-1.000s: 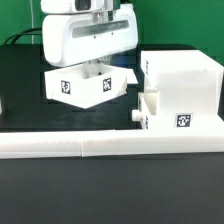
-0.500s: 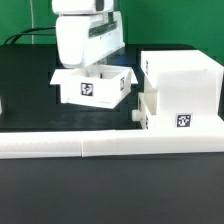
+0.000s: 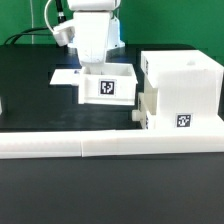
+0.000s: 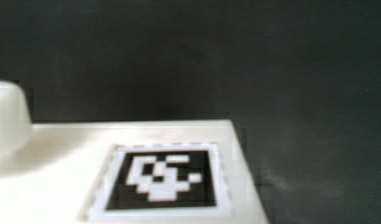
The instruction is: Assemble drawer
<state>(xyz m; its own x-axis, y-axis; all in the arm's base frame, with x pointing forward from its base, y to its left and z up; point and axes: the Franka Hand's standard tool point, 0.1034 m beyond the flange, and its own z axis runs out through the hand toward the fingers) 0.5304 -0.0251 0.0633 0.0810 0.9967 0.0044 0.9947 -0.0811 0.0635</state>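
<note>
The tall white drawer housing (image 3: 188, 88) stands at the exterior view's right, with a tag on its front. A knobbed tray (image 3: 143, 112) sits in its lower left side, its knob sticking out. My gripper (image 3: 98, 70) reaches down into the second white tray (image 3: 105, 87) left of the housing and is shut on its wall. That tray's tagged side faces the camera. The fingertips are hidden inside it. The wrist view shows the tray's white surface with a tag (image 4: 164, 178) and a rounded white part (image 4: 6, 120) against the black table.
Long low white border bars (image 3: 110, 148) run across the front of the black table. A small white part (image 3: 2, 104) shows at the exterior view's left edge. Cables (image 3: 30, 35) lie at the back left.
My gripper has turned, and the tray turned with it. Its tagged side now faces the front squarely.
</note>
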